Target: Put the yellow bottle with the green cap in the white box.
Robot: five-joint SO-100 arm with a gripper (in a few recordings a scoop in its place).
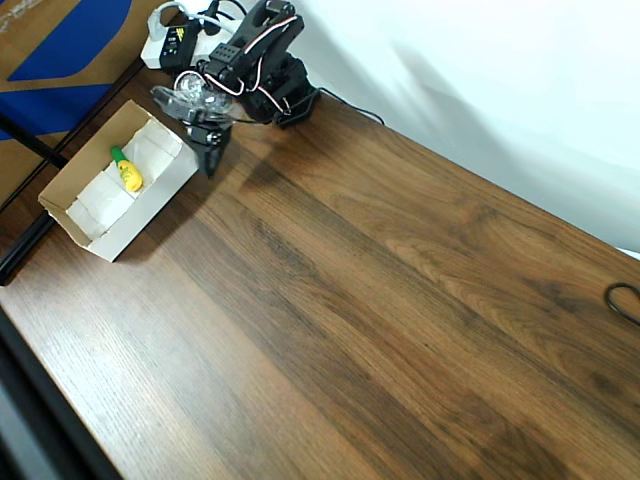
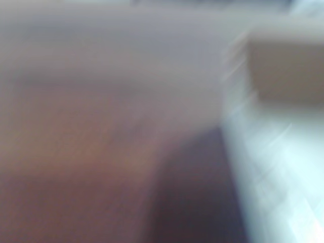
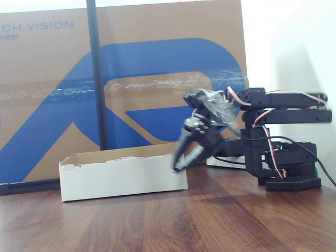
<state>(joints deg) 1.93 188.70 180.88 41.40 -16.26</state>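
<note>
The yellow bottle with the green cap (image 1: 127,172) lies inside the white box (image 1: 75,217) (overhead view, far-left bench (image 1: 380,330) corner). The hand (image 1: 208,150) hangs just right of the box's right wall, grip state indeterminable. Open bench extends right.

A dark brown wooden table (image 1: 400,300) carries everything. In the overhead view the white box (image 1: 150,215) sits directly on it at the far left. The arm's black base (image 1: 285,95) stands on the table just right of the box, at the far edge. A black cable loop (image 1: 625,300) lies at the right edge. In the fixed view the box (image 3: 123,178) rests left of the base (image 3: 291,181).
</note>
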